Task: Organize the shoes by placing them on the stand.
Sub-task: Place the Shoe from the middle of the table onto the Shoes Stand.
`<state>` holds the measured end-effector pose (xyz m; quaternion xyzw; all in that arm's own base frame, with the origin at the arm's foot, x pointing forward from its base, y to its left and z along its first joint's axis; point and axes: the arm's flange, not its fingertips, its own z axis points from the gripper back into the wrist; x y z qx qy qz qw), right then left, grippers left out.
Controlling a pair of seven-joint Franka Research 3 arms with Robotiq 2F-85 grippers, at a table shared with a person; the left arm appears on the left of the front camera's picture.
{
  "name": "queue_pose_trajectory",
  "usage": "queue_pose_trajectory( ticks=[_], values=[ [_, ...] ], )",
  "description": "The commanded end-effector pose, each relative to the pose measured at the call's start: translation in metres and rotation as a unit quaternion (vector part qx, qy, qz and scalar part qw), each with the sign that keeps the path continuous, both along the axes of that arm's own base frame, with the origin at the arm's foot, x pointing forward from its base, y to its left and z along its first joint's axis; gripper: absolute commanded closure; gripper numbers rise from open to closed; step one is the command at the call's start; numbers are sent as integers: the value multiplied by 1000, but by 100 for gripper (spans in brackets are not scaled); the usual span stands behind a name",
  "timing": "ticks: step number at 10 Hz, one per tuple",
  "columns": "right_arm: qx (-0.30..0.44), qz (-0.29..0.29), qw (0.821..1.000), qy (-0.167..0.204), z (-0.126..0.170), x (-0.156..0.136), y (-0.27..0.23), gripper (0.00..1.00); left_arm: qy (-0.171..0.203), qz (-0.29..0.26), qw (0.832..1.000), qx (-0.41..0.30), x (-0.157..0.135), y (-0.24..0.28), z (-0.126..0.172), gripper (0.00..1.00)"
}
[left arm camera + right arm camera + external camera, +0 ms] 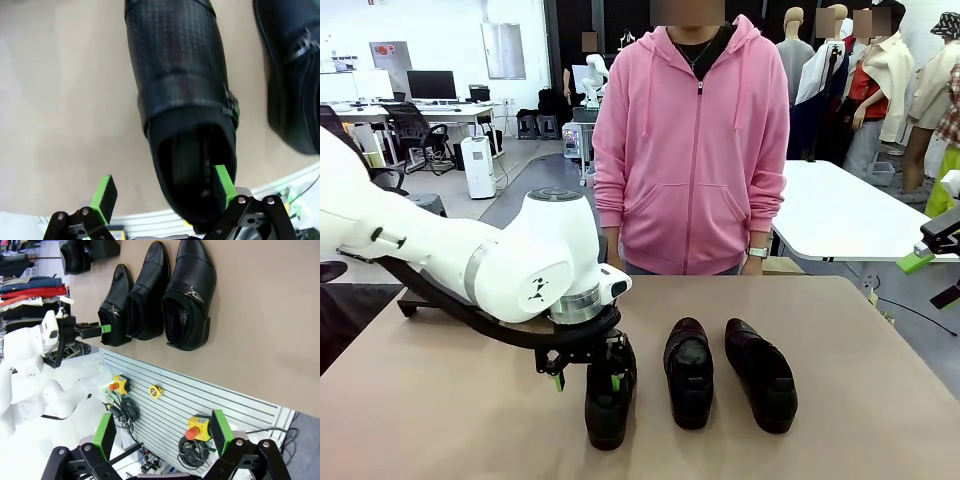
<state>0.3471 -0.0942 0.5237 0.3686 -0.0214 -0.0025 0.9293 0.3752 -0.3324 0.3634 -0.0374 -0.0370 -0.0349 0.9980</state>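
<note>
**Shoes.** Three black glossy leather slip-on shoes are lying in a row on the tan counter (840, 400), near its robot-side edge. All are soles down and roughly parallel. They are the left shoe (607, 425), the middle shoe (689, 375) and the right shoe (762, 378). The middle and right shoes are lying close together without touching, and the left shoe is lying slightly further off. In the right wrist view, all three heels are pointing toward the counter edge that carries a grey slatted panel (165, 410).

**Left gripper.** The left gripper (164, 186) is standing over the heel end of the left shoe with its jaws spread wide. One green pad (223, 184) is sitting inside the shoe's opening, near one side wall. The other pad (104, 192) is hanging outside the opposite wall, over bare counter and clear of the leather. Nothing is being pinched, and the shoe is resting on the counter.

**Right gripper.** The right gripper (162, 430) is hanging well to the right, off the counter edge, with its jaws spread and empty. It is facing the slatted panel and a yellow box with a red button (199, 427).

**Stand.** A low black frame, taken as the stand (420, 302), is showing at the counter's left side. It is mostly hidden behind the white left arm (470, 265), so I cannot tell what is on it.

**Person.** A person in a pink zip hoodie (692, 150) is standing at the far side of the counter with arms hanging down.
</note>
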Motion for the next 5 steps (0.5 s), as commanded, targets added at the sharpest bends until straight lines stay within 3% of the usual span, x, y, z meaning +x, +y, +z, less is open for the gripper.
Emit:
queue_pose_trajectory(
  ticks=[1, 2, 3, 4, 5],
  values=[
    [5, -9, 1000, 7, 3, -1, 2, 0, -25, 37, 999, 4, 14, -13, -8, 0],
    [5, -9, 1000, 7, 3, -1, 2, 0, -26, 38, 999, 14, 16, -13, -12, 8],
    [5, -9, 1000, 7, 3, -1, 2, 0, -18, 51, 998, 23, 17, -13, -14, 68],
    [5, -9, 1000, 7, 3, -1, 2, 0, -18, 56, 998, 32, 18, -11, -14, 100],
    [5, -9, 1000, 7, 3, -1, 2, 0, -19, 59, 997, 35, 20, -10, -14, 100]
  ],
)
